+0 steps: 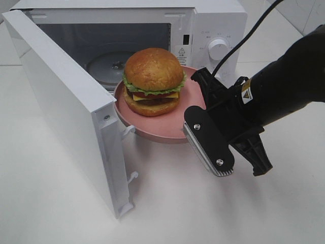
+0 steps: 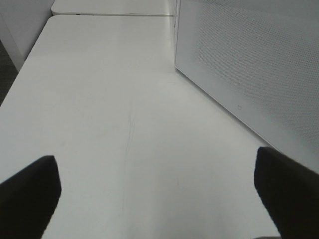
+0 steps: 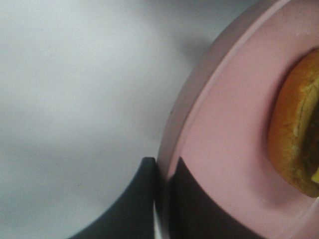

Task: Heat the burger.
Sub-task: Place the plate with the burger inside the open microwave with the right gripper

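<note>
Exterior high view: burger (image 1: 154, 81) on its plate at the mouth of the open microwave (image 1: 213, 30).

The white table (image 1: 167, 203) carries the microwave, whose door (image 1: 61, 101) is swung wide to the left, leaving the cavity and its glass turntable free to take the load. The pink plate (image 1: 162, 127) hangs partly in the opening, not yet on the turntable, with the burger upright at its middle, so the food itself needs no gripping. The right tool (image 1: 192, 119) is closed thin on the plate's near rim, one finger above and one below, as the right wrist view shows; that edge hold keeps the burger level. The left tool (image 2: 159, 199) stands wide apart and empty over bare table, beside the door's outer face, out of the way.
</note>
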